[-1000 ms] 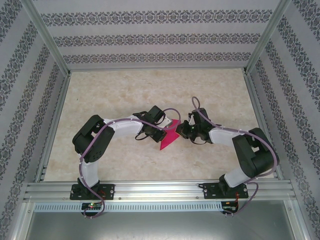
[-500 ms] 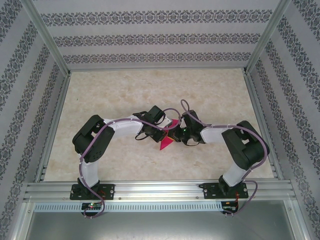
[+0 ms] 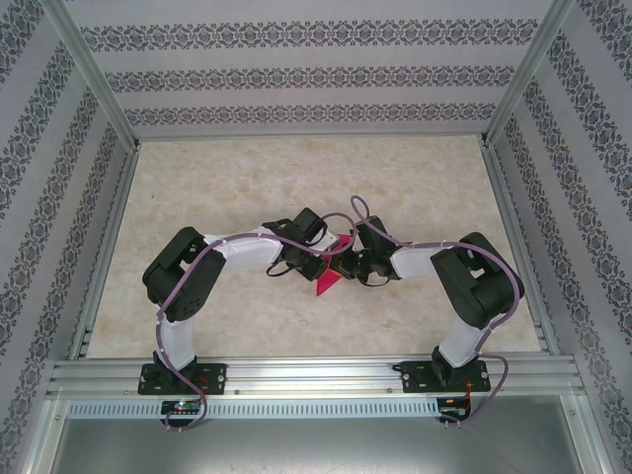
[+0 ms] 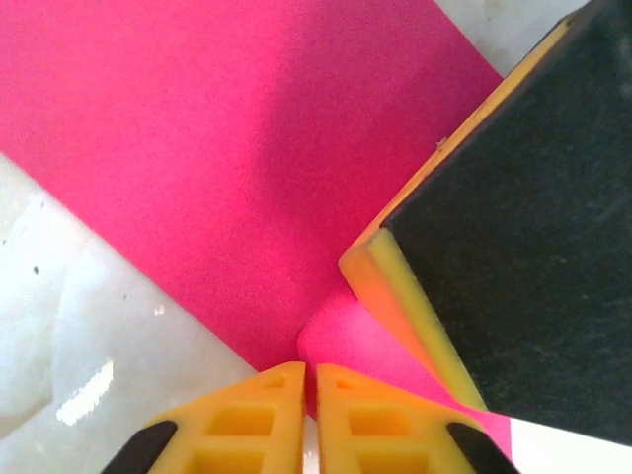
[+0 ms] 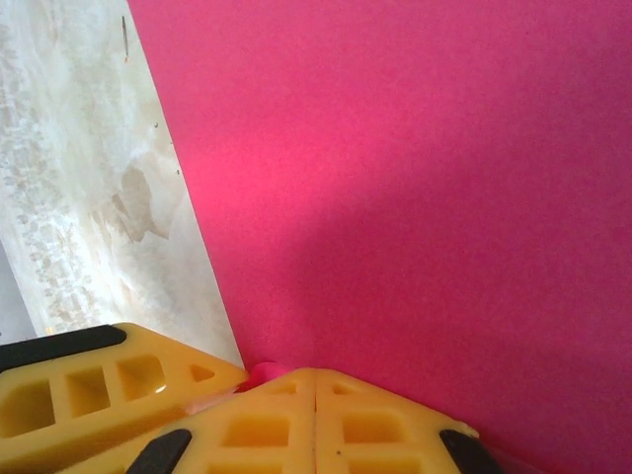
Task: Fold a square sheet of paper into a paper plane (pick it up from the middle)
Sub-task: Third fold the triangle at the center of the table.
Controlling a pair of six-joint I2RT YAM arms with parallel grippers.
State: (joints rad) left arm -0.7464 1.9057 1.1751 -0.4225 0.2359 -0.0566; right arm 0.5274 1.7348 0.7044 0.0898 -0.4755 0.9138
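Side by side, left claw (image 4: 310, 371) just opening and right claw (image 5: 314, 376) clamped on the folded pink paper (image 3: 324, 281) edge

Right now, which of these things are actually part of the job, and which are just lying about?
In the job: pink paper, left gripper, right gripper, only the right pinching it.
Just there: marble-look table, patterned walls, metal frame.

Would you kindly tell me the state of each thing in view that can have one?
sheet of paper: folded to a point, pinched by the right end effector.
left end effector: just opening.
right end effector: shut on the sheet of paper.
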